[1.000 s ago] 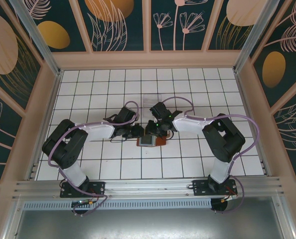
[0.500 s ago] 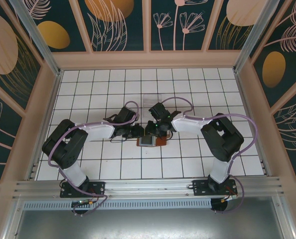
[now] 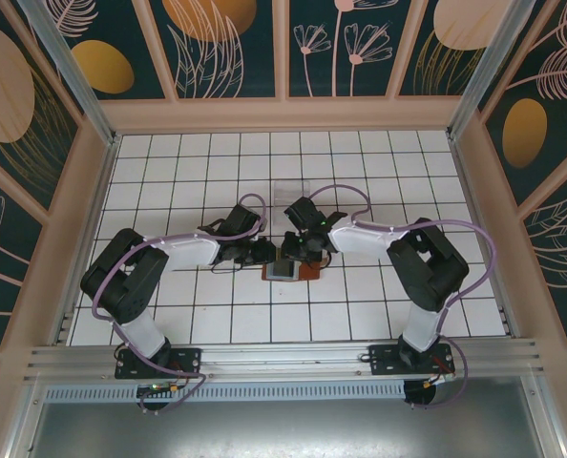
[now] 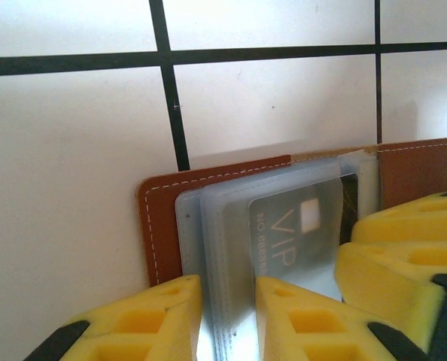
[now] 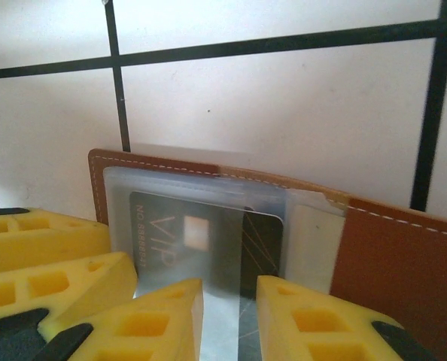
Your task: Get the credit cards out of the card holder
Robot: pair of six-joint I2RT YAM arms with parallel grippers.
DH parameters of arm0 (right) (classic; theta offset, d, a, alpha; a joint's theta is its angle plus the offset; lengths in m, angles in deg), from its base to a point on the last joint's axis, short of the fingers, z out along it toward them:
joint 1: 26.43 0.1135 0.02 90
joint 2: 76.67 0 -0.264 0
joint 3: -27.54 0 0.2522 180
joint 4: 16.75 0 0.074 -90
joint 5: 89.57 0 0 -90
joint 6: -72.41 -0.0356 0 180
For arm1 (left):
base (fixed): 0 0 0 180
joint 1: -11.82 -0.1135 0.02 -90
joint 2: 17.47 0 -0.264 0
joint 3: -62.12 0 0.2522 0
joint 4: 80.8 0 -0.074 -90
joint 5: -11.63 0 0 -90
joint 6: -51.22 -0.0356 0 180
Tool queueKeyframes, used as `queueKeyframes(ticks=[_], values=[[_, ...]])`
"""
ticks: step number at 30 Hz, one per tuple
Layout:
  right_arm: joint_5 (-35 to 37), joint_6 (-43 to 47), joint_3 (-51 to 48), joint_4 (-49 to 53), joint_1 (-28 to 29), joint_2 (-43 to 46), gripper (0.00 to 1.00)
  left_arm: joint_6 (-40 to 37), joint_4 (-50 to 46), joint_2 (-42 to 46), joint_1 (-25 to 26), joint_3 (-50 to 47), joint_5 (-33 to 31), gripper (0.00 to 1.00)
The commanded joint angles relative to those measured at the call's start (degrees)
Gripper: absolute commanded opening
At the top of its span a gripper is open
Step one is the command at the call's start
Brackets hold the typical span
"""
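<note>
Brown leather of the card holder [image 4: 157, 226] is lying opened flat on the white tiled desk [image 4: 73, 150], just ahead of the left end effector [image 4: 229, 289]. Its yellow fingers [image 4: 163, 308] are standing narrowly apart around the edge of the clear sleeves [image 4: 212, 226], and I cannot tell whether they are pinching that plastic. The right end effector [image 5: 229, 289] is straddling the same stack from the opposite side, its grip equally unclear. A dark credit card [image 5: 208, 237] is sitting inside the sleeves, directly ahead of both. To do this step well, one side should be pinning sleeve or leather down while the other is gripping the card alone and sliding it straight along its pocket. The card is reading "VIP", with "NO" and digits too small to make out.
</note>
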Motion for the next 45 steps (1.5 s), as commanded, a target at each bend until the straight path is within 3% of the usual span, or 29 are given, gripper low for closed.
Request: queueKeyframes(ticks=[1,15,25,38,45], values=[[1.76,0.11,0.89,1.79,-0.06,3.66,0.26,-1.58,-8.16,-1.77,0.51,0.70,-4.74,0.27],[-4.09,-0.49,-4.90,-4.87,-2.52,3.81,0.23,-2.69,-12.23,-4.63,2.71,3.38,-8.97,0.24],[-12.33,-1.40,-13.46,-16.76,-5.36,4.14,0.23,-2.73,-13.26,-5.04,3.22,3.85,-9.67,0.23],[-22.83,-5.07,-22.19,-34.63,-8.22,3.88,0.12,-1.96,-12.85,-6.07,3.78,4.12,-9.01,0.22],[-24.85,-5.48,-23.20,-37.48,-8.49,3.36,0.13,-1.64,-13.08,-6.00,4.03,4.21,-9.09,0.22]])
